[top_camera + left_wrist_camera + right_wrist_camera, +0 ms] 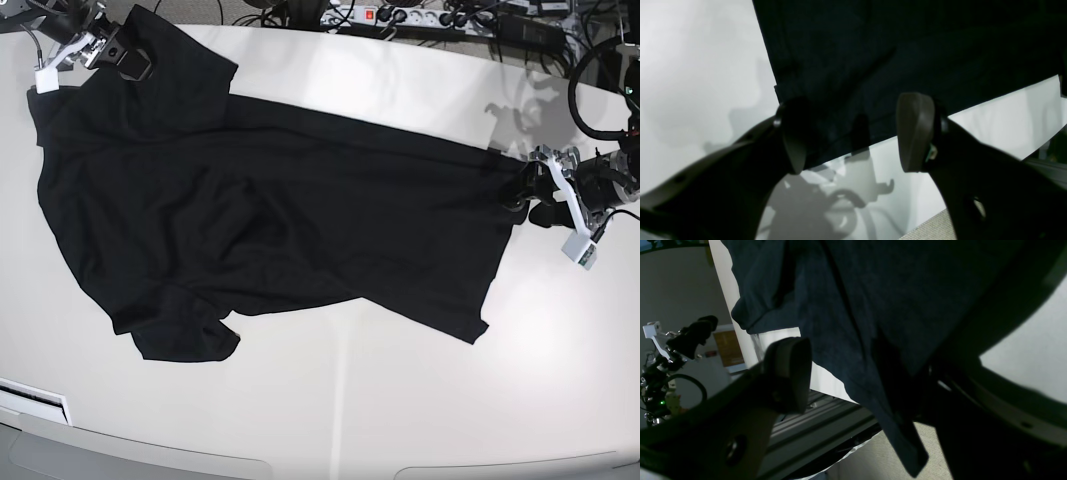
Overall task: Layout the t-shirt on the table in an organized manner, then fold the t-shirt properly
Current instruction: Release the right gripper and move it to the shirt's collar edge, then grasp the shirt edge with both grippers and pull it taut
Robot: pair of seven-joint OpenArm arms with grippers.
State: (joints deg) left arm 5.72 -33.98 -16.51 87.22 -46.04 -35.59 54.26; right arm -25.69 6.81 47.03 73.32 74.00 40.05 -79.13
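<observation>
Two grippers work opposite ends of the t-shirt, which lies spread but rumpled across the table, shoulders toward the left of the base view and hem toward the right. At the far left corner, the right gripper sits at the shirt's upper sleeve; its wrist view shows the fingers spread wide, with dark cloth hanging between them and draping past the table edge. A lower sleeve is curled near the front left. At the right, the left gripper hovers above the hem; its wrist view shows the pads apart, open in the air over the hem edge without pinching it.
</observation>
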